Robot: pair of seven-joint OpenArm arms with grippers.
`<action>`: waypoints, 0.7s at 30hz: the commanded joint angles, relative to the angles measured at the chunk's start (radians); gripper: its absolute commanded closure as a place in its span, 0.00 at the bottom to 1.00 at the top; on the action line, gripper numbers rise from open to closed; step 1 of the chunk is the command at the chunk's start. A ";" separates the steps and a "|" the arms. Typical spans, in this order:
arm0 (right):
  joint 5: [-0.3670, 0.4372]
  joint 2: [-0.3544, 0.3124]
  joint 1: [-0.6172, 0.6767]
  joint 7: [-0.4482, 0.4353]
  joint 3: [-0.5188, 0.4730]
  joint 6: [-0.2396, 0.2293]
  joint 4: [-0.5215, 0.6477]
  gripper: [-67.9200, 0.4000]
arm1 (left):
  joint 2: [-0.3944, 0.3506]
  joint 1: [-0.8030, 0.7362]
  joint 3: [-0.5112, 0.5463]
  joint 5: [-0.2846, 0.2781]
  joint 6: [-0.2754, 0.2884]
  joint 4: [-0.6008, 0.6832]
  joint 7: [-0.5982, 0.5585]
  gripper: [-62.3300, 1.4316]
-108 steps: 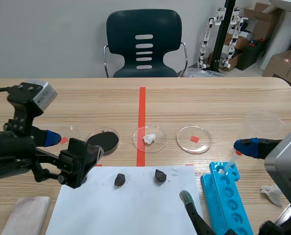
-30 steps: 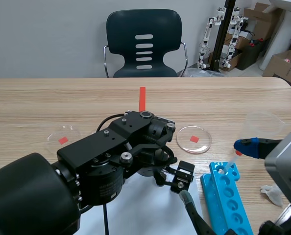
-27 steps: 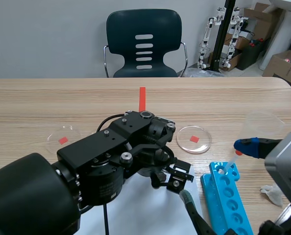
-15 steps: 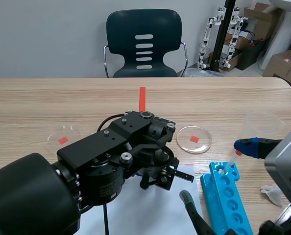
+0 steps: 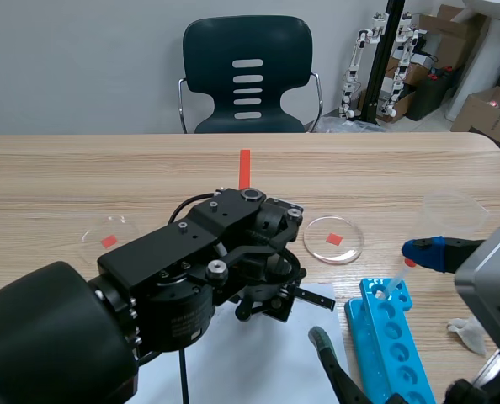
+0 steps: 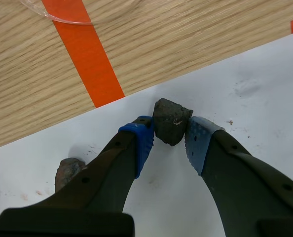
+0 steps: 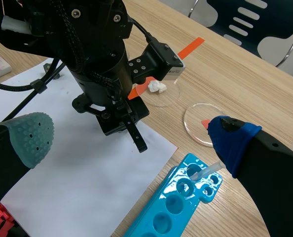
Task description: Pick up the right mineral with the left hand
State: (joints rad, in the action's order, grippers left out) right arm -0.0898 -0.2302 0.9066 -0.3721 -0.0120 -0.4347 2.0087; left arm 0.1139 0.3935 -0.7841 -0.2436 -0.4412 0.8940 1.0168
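Observation:
The right mineral, a dark angular stone, sits on the white paper near its far edge, pressed between the blue pads of my left gripper, which is shut on it. In the scene view the bulky left arm leans over the paper and hides the stone. A second, brownish mineral lies beside the left finger. My right gripper stands open near the front right, with nothing held between its fingers.
A blue tube rack lies by the right gripper, with a clear dropper standing in it. Clear dishes sit beyond the paper, one holding a white lump. A crumpled tissue lies far right.
The left arm swung in from the left over the paper. In the last second its fingers closed together around the right mineral. The right arm has stayed still.

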 commanded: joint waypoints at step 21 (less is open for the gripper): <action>0.011 -0.011 -0.007 -0.015 -0.011 0.000 0.008 0.00 | -0.158 -0.139 0.005 0.001 0.003 0.389 -0.239 0.80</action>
State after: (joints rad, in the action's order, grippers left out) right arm -0.0898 -0.2302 0.9066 -0.3725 -0.0120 -0.4347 2.0087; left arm -0.0380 0.2558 -0.7841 -0.2436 -0.4412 1.2659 0.7971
